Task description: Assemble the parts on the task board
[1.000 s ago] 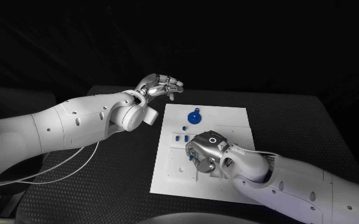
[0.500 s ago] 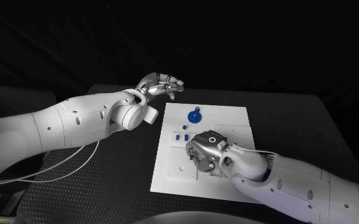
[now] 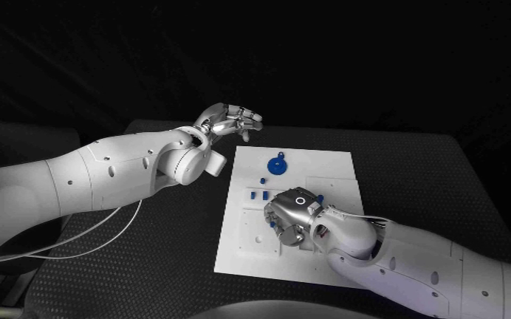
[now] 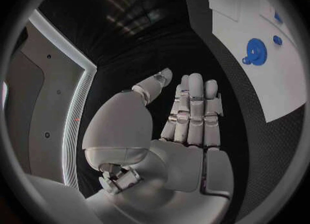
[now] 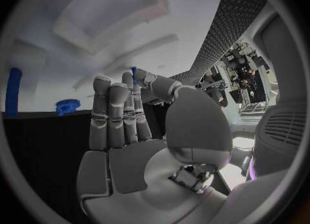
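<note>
Almost nothing has changed over the last second: both arms sit where they were, and only the right hand (image 3: 294, 214) has crept a shade toward the near edge of the task board (image 3: 320, 167), staying low over its middle. I read that as fine placing work still going on, not a finished step; most of the assembly looks to be ahead.

The counter (image 3: 170, 260) carries the task board at its centre. The left arm reaches in from the counter's left side, and the left hand (image 3: 229, 122) hangs off the board's far left corner, well apart from every part. The left wrist view shows its fingers (image 4: 194, 105) straight and side by side, the palm bare, holding nothing.

The right hand hovers knuckles-up over the board. In the right wrist view a small blue part (image 5: 134, 71) shows at the thumb tip against the fingers, seemingly pinched, though little of it shows. The blue gear (image 3: 277, 166) lies flat toward the board's far edge, with small blue pegs (image 3: 253, 195) between it and the right hand.
</note>
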